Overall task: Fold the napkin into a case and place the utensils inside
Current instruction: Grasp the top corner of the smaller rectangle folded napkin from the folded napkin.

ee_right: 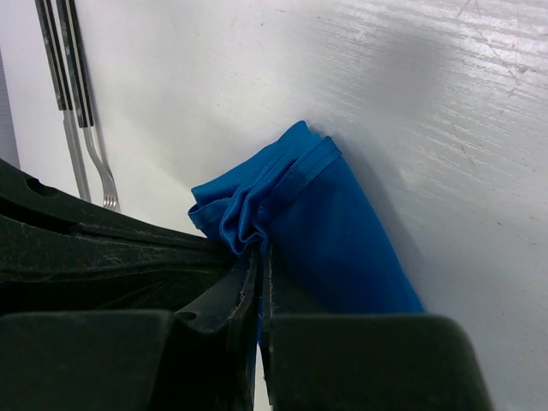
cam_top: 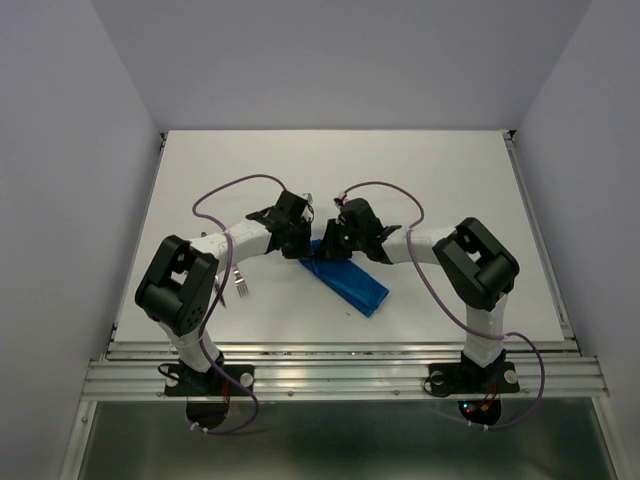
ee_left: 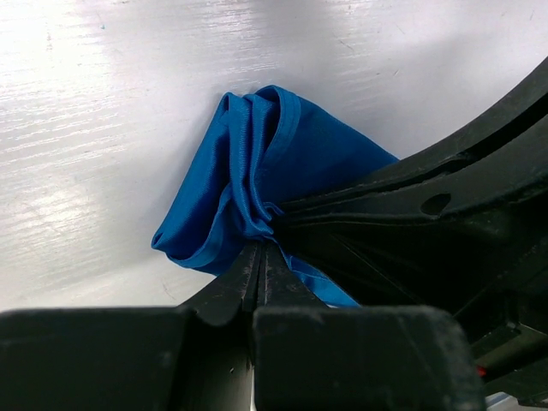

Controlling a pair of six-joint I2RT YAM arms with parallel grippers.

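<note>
Starting at the near edge of the table (cam_top: 400, 180): both arms are bolted there side by side. They rise to bent elbows, then fold inward so the forearms point at each other. The left arm (cam_top: 178, 285) has its elbow out to the left and reaches right. The right arm (cam_top: 480, 262) mirrors it, elbow out right and reaching left. The wrists nearly meet in the middle of the table.

Just right of the left arm's elbow, the utensils (cam_top: 240, 285) lie on the table, well clear of the cloth. In the right wrist view they show up at the top left (ee_right: 73, 103), side by side, and the fork (ee_right: 101, 175) tines are easy to make out.

A bit farther in is the napkin (cam_top: 350, 282). It's folded into a narrow blue strip lying at a diagonal, with its near end pointing right and its far end running up under the two grippers.

The left gripper (cam_top: 298, 242) is clamped tight on the bunched far end of the napkin (ee_left: 257, 154). Its fingers (ee_left: 248, 274) are pressed together with just the cloth pinched between them. The right gripper (cam_top: 335, 243) has the same end from the other side, jaws squeezed closed on a gathered hem of the napkin (ee_right: 325, 223). So both tools are pinching the same end, practically nose to nose.
</note>
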